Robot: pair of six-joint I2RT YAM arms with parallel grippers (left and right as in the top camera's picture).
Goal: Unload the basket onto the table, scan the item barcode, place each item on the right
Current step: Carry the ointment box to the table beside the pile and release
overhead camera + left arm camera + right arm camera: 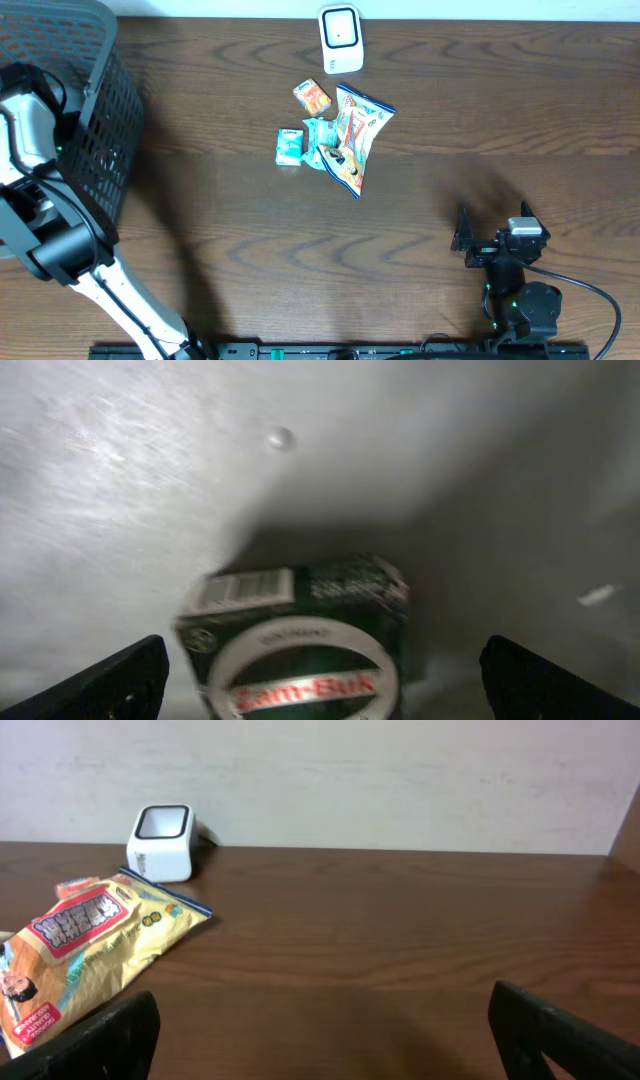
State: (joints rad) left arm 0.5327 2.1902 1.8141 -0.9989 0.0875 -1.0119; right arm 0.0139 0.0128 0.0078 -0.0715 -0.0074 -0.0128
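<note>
Left gripper (pixel 322 678) spread wide either side of green Zam-Buk box (pixel 300 630), barcode label (pixel 240 590) showing, right gripper (pixel 320 1030) wide, empty, near tabletop (pixel 450 120) front edge, barcode scanner (pixel 341 38) at back edge

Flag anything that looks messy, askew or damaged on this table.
Only the heap in front of the scanner stands out. The chip bag lies slantwise against a teal packet, with an orange packet and a teal carton loose beside it. Nothing looks spilled or torn.

scanner (pixel 341 40): table (pixel 500 120) back-centre | snack packets (pixel 345 140): just before it | basket (pixel 105 130): far left
</note>
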